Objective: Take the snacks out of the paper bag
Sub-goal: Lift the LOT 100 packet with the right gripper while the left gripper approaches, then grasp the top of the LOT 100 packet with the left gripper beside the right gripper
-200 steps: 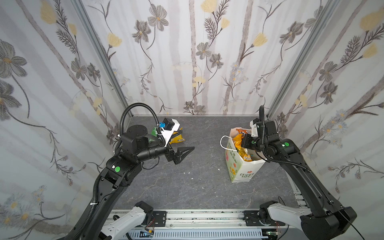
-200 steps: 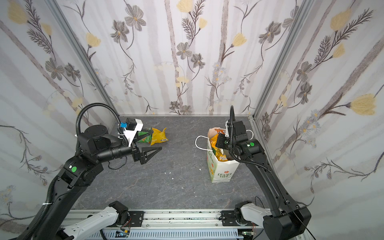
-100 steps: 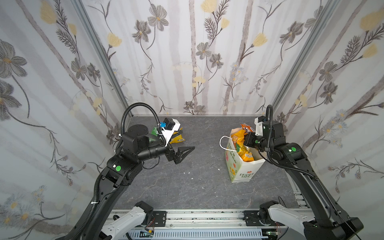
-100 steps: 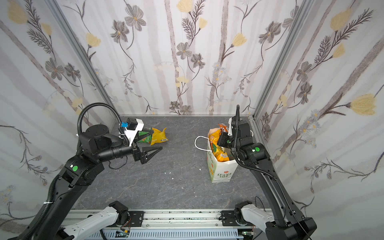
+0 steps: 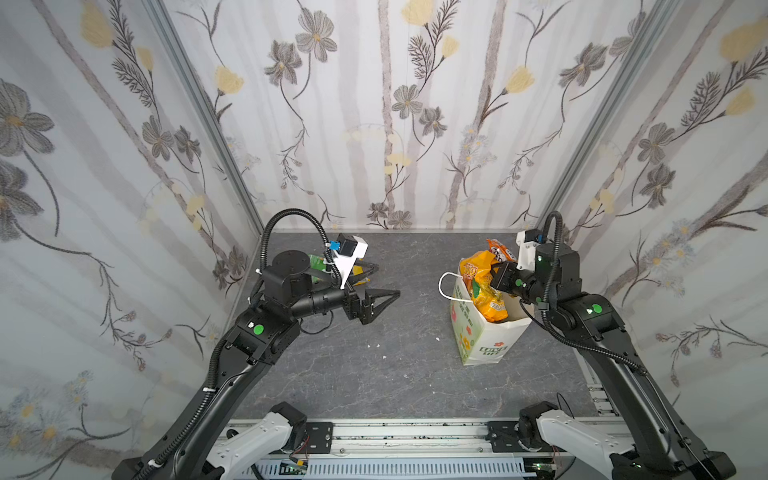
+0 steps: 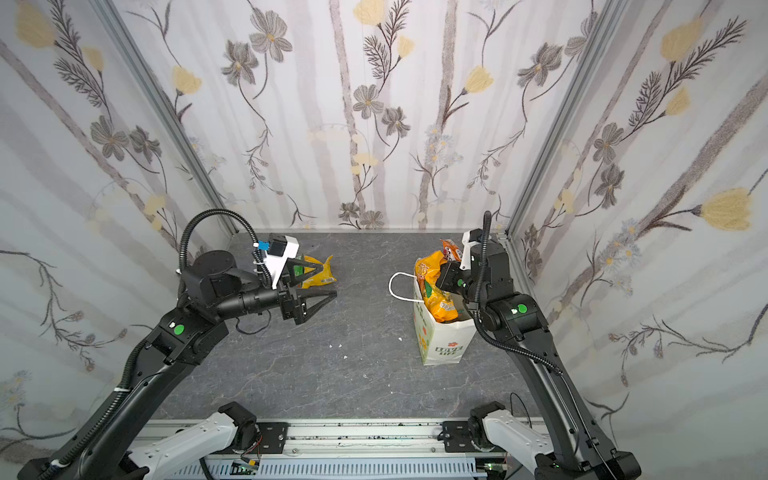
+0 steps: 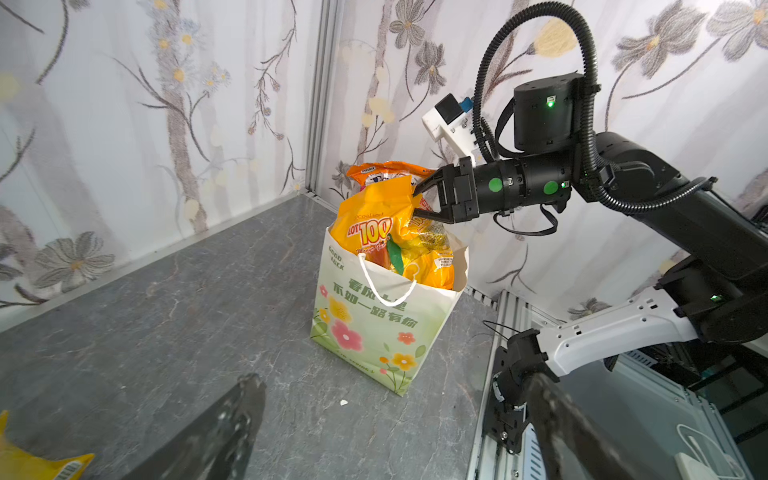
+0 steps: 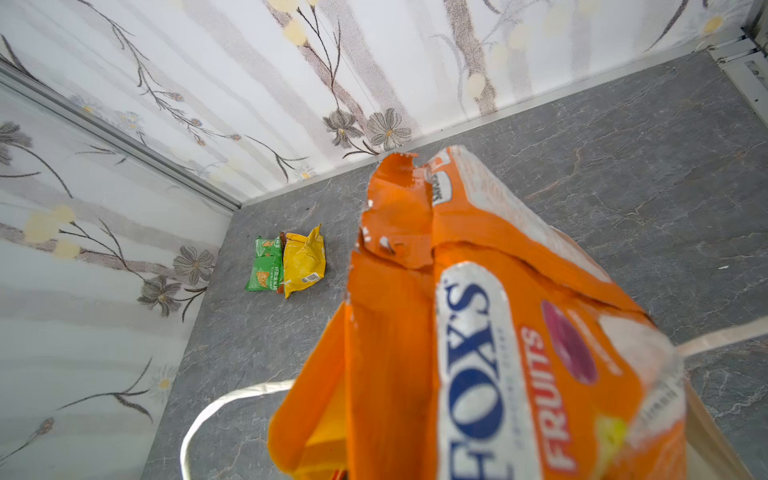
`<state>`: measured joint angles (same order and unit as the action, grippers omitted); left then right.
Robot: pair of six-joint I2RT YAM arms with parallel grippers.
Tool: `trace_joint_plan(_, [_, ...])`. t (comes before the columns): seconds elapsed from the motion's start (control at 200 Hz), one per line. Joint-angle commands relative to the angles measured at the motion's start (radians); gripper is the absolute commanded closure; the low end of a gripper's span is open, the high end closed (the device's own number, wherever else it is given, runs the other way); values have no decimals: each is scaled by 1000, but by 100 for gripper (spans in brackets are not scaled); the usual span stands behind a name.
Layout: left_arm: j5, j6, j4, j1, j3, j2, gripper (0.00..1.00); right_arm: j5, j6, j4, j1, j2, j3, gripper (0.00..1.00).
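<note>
The paper bag point(image 5: 486, 340) point(image 6: 440, 345) point(image 7: 374, 332) stands upright on the right of the grey table, with snacks sticking out of its top. My right gripper point(image 5: 494, 272) point(image 6: 444, 277) point(image 7: 415, 203) is over the bag's mouth, shut on an orange "FOX'S" packet point(image 8: 478, 332) point(image 5: 497, 249) that is raised above the rim. A yellow-orange packet point(image 7: 374, 224) point(image 5: 482, 286) leans in the bag beside it. A green packet point(image 8: 265, 266) and a yellow packet point(image 8: 303, 259) point(image 6: 321, 274) lie at the back left. My left gripper point(image 5: 384, 280) point(image 6: 328, 282) point(image 7: 395, 380) hovers open and empty near them.
Floral walls enclose the table on three sides, and the bag stands near the right wall. A metal rail point(image 5: 395, 432) runs along the front edge. One white cord handle point(image 5: 446, 286) hangs out towards the middle. Small white crumbs point(image 5: 376, 345) dot the table.
My right gripper has lifted and drawn back a little with the orange packet, which now stands higher out of the bag. The left arm has moved slightly.
</note>
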<state>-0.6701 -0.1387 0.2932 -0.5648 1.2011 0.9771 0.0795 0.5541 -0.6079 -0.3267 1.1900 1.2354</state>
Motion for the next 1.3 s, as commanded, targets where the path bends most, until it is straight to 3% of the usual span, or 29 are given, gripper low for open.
trace_joint_plan(0.0, [12,-93,-139,-51,-1,34,0,25,31,167,0,-12,3,100])
trace_joint_plan(0.27, [134,-55,-164,-219,77,161,2,26,43,182,12,-45,6,100])
trace_joint_plan(0.48, [233,-53,-309,-275,109,305,4,106,100,250,13,-64,-33,100])
trace_joint_plan(0.649, [237,37,-333,-280,212,493,8,156,143,301,12,-88,-97,100])
trace_joint_plan(0.724, [242,91,-293,-283,295,569,15,168,153,314,13,-106,-126,100])
trace_joint_plan(0.839, [172,160,-231,-294,389,659,23,172,156,327,14,-130,-152,100])
trace_joint_plan(1.034, [16,205,-134,-301,497,761,27,177,157,330,13,-130,-149,100])
trace_joint_plan(1.159, [96,231,-98,-304,513,801,30,182,155,333,14,-130,-149,100])
trace_joint_plan(1.294, [105,271,-38,-309,554,845,32,187,155,333,14,-131,-150,100])
